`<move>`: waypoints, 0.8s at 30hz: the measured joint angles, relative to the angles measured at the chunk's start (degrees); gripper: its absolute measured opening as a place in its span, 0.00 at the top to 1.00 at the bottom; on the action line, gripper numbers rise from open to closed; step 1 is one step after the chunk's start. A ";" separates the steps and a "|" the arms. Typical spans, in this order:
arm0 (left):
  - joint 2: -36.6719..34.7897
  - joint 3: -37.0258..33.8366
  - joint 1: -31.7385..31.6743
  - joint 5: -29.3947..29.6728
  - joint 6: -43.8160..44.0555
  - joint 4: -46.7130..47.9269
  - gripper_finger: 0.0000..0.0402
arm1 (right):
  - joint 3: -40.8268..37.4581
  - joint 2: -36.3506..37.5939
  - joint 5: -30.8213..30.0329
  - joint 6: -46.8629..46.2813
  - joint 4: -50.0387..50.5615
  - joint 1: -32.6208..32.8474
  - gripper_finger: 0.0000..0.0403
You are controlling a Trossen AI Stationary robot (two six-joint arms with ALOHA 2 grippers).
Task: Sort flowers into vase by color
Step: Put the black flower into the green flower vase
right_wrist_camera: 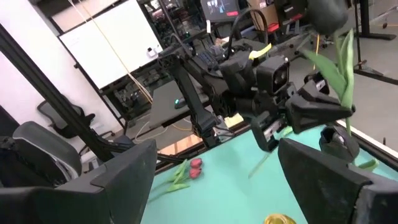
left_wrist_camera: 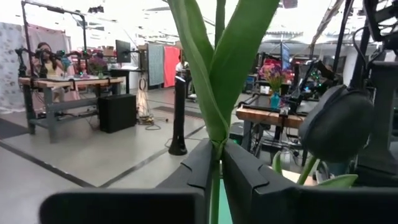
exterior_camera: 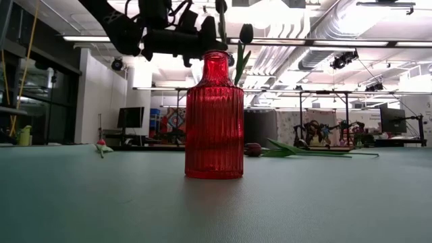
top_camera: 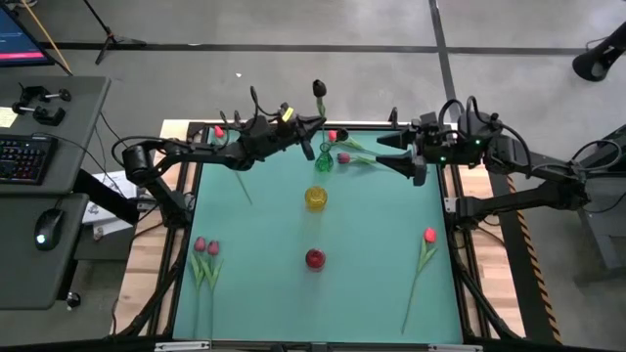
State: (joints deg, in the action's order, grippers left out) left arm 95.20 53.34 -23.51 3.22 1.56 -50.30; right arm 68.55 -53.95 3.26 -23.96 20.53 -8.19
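My left gripper [top_camera: 313, 125] is raised over the table's far side, just left of a green vase [top_camera: 324, 158], and is shut on a black tulip [top_camera: 319, 89] whose bud stands above it. A second dark bud [left_wrist_camera: 339, 124] on a green stem shows close beside it. My right gripper [top_camera: 383, 149] waits open to the right of the green vase, touching nothing. A yellow vase [top_camera: 315, 198] and a red vase [top_camera: 314, 258] stand in a row toward the near edge. A maroon tulip [top_camera: 344, 156] lies flat beside the green vase. My left gripper pinches the black tulip's stem [left_wrist_camera: 216, 171] between its two fingers, just below where the long leaves [left_wrist_camera: 214, 74] branch off. The fingers reach in roughly level from the table's left, lying across the stem. The tulip is upright and lifted clear, its bud [right_wrist_camera: 329, 12] above the fingers.
Two pink tulips [top_camera: 205, 249] lie near the left edge and a red one [top_camera: 427, 238] lies near the right edge. A small red tulip [top_camera: 219, 130] rests at the far left corner under the left arm. Bare green mat lies around the red vase [exterior_camera: 214, 118].
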 joint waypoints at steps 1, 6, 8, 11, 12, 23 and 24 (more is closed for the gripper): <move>0.00 0.00 -0.01 -0.01 -0.21 0.15 0.93 | 0.00 0.00 0.01 -0.01 -0.48 0.00 0.19; -0.25 0.00 -0.27 -1.02 -0.31 1.94 0.79 | 0.00 0.01 0.01 0.01 -3.10 0.00 0.19; -0.60 0.02 -0.46 -1.09 -0.29 3.33 0.73 | 0.00 0.04 0.01 0.01 -3.31 0.00 0.19; -1.65 0.02 -0.46 -1.09 0.33 7.84 0.63 | 0.00 0.04 -0.01 -0.01 -3.30 0.00 0.19; -2.03 0.02 -0.46 -1.09 0.54 8.97 0.60 | 0.00 0.04 0.01 -0.01 -3.30 0.00 0.19; -11.48 0.02 -0.54 -0.82 -2.33 23.69 0.44 | 0.00 0.04 -0.01 0.00 -3.31 -0.01 0.19; -12.76 0.01 -0.70 -0.58 -2.74 24.97 0.44 | 0.00 0.04 -0.01 0.01 -3.30 0.00 0.19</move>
State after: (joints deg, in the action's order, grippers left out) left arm 82.43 53.35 -24.21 2.63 -1.17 -25.33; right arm 68.55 -53.91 3.25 -23.94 17.23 -8.19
